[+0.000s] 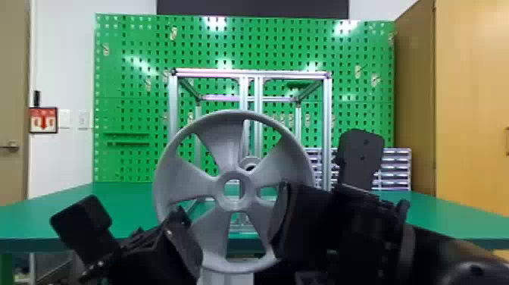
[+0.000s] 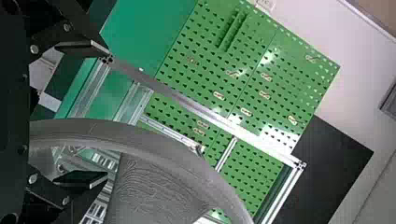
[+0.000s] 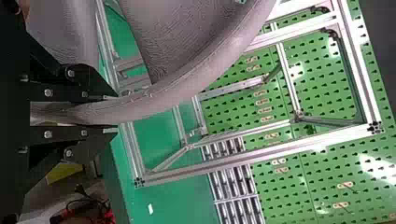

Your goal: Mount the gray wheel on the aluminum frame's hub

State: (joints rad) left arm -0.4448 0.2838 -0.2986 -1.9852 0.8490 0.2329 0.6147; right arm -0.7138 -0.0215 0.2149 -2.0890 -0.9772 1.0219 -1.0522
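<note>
- Gray wheel (image 1: 227,146): lower middle of the head view; likely stiff, fairly light; smooth rim (image 1: 160,182) may slip; grasp at opposite rim sides
- Right gripper (image 3: 116,112): fingers clamped on rim; left gripper (image 2: 105,115): fingers parted, rim between
- Quantities: one wheel; five spokes (image 1: 189,185); one aluminum frame (image 1: 173,106); one hub (image 1: 248,160)

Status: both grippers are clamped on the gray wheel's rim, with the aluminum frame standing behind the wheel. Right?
Not both. The left wrist view shows the left gripper open, its jaws wide apart and not clamped on the rim. The right gripper is clamped on it, and the aluminum frame stands behind the wheel.
</note>
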